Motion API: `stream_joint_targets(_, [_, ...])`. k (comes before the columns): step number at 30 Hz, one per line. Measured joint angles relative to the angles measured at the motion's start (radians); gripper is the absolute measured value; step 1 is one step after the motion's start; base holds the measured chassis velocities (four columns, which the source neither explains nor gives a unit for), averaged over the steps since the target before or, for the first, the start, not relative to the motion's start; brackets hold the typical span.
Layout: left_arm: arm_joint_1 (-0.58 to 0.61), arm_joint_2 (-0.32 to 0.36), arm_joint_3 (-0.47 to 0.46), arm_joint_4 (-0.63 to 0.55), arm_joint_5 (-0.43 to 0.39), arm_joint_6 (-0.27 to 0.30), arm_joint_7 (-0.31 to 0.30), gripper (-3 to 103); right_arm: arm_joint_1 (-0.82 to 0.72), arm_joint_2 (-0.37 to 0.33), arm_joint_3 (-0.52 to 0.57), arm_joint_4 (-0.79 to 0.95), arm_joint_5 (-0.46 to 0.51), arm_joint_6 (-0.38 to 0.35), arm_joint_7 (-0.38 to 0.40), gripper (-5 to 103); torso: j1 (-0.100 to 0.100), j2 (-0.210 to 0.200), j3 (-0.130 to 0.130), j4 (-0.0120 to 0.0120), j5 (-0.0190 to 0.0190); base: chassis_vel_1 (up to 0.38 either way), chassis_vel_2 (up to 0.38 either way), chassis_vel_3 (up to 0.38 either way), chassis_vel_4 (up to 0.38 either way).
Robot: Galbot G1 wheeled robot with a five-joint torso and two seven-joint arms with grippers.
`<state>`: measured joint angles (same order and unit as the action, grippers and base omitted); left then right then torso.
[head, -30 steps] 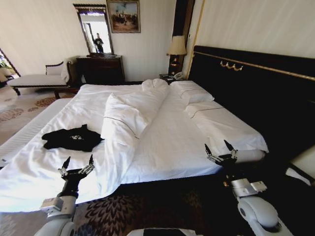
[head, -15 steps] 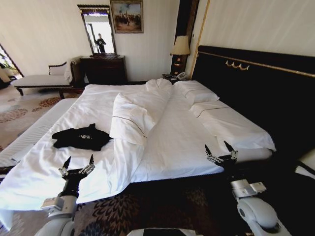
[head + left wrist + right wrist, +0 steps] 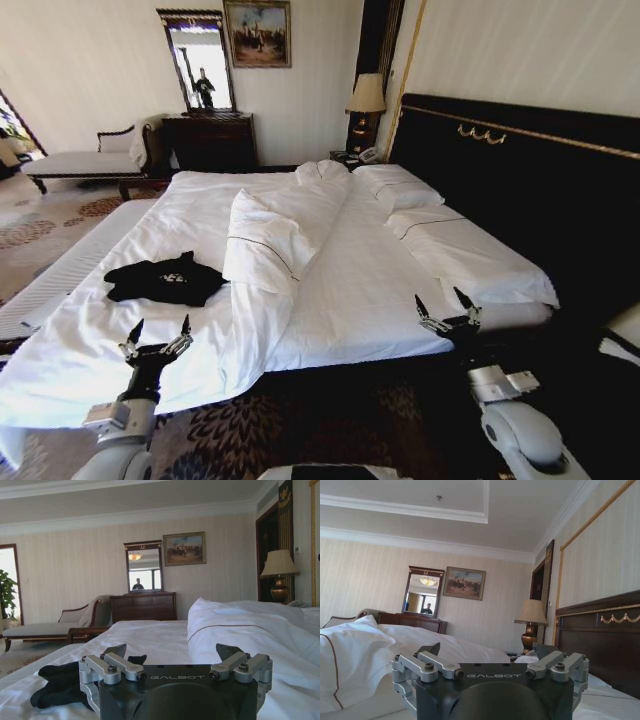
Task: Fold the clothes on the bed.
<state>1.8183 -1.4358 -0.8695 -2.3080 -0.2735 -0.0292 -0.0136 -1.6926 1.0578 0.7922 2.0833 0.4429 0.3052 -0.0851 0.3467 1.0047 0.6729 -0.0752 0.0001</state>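
The head view shows the whole white bed, with the black T-shirt lying crumpled at the left of the frame, while the left wrist view shows just a dark lump of the shirt low down, partly hidden behind the jaws. The left gripper hangs at the lower left with its jaws wide open and empty, near the shirt but not touching it. The right gripper sits at the lower right by the bed's edge, well apart from the shirt, jaws wide open and empty, and the white letters on the shirt are too small to read.
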Motion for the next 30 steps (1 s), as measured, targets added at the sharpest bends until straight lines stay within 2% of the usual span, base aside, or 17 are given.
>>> stream_joint_targets(30, [0.008,-0.003,0.0,-0.004,0.005,-0.009,0.002,100,-0.006,0.007,-0.006,0.009,0.002,0.018,0.02,100,0.0,0.0,0.0,-0.0001,-0.0001,0.0,0.0,0.0,0.0])
